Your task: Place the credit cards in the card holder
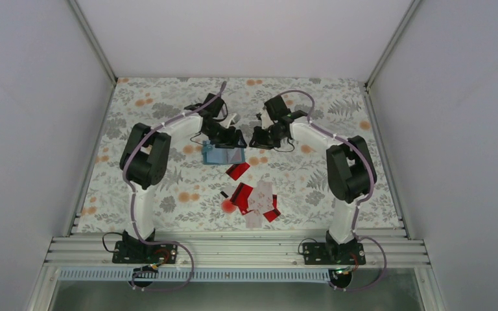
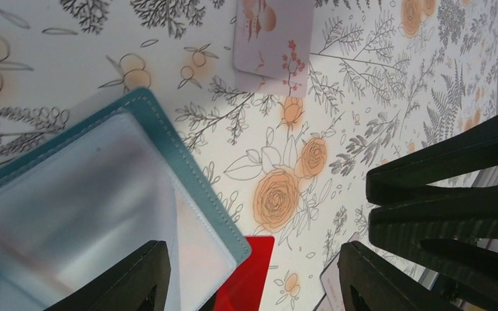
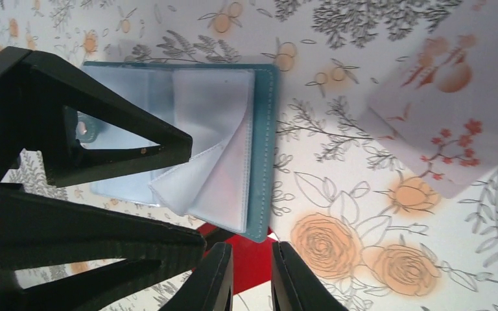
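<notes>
Floral tablecloth (image 1: 136, 129) carries my teal card holder (image 3: 267, 129), lying open. My left gripper (image 2: 253, 278) is spread beside it; my right gripper (image 3: 251, 275) is nearly pressed together, empty.

A fixed overhead camera is looking down from behind both arm bases at the whole floral-patterned desk (image 1: 168, 103). Each wrist camera is hovering close above that surface, looking past its own black fingers. Both wrist views are sharing the open teal-blue card holder with clear plastic sleeves (image 2: 104, 194) (image 3: 233, 129).
</notes>
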Robot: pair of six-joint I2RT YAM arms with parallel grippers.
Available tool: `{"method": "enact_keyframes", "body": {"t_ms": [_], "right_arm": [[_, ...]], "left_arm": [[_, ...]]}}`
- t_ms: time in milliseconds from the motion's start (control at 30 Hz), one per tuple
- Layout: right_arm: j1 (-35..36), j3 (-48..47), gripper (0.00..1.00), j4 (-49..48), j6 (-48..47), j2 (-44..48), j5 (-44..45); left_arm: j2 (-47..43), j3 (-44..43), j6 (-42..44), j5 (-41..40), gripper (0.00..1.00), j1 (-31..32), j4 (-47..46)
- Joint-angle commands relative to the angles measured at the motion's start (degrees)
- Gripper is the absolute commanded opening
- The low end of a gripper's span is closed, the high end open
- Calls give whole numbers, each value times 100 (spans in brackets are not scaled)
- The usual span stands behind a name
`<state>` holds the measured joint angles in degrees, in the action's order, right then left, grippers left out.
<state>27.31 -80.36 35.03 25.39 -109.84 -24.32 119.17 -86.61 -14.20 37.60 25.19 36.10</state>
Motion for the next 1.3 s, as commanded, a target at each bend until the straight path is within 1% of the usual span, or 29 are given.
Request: {"method": "enact_keyframes", "body": {"t_ms": [0, 67, 267, 333, 500, 600, 633, 700, 767, 800, 900, 1033, 1100, 1200, 1267], "right_arm": [[-143, 84, 17, 90, -74, 230, 255], [-208, 67, 18, 121, -113, 245, 333], [-280, 0, 26, 333, -122, 256, 699], [-279, 30, 28, 387, -56, 297, 861], [-280, 215, 32, 465, 105, 550, 1086], [-277, 420, 41, 635, 116, 751, 1166], [-267, 507, 43, 705, 116, 829, 1197], [-228, 719, 45, 803, 104, 1018, 1226], [-159, 939, 51, 870, 107, 1236, 1213], [-125, 1038, 53, 911, 107, 1364, 1204], [34, 1285, 61, 1090, 107, 1645, 1193], [355, 1556, 71, 1296, 223, 1816, 1217], [615, 1642, 74, 1352, 360, 1867, 1223], [988, 1682, 82, 1452, 659, 1837, 1365], [1200, 1655, 84, 1568, 844, 1758, 1503]], "left_arm": [[183, -422, 9, 76, 66, 102, 174], [221, -537, -35, 132, 66, 132, 206], [251, -728, -314, 656, 66, 166, 49], [236, -856, -333, 646, 66, 170, 78], [113, -1246, -154, -22, 66, 204, 384], [-113, -1350, 37, -569, 66, 235, 586], [-219, -1327, 92, -772, 67, 240, 627], [-565, -1165, 167, -1209, 66, 258, 688], [-943, -851, 161, -1762, 67, 258, 712], [-1142, -670, 148, -2162, 67, 258, 734], [-1645, -114, 162, -2682, 66, 250, 799], [-2330, 588, 122, -2918, 66, 250, 659], [-2636, 951, 92, -2938, 66, 251, 516], [-2992, 1333, 10, -3010, 66, 258, 387], [-3201, 1539, -48, -3015, 66, 255, 328]]}}
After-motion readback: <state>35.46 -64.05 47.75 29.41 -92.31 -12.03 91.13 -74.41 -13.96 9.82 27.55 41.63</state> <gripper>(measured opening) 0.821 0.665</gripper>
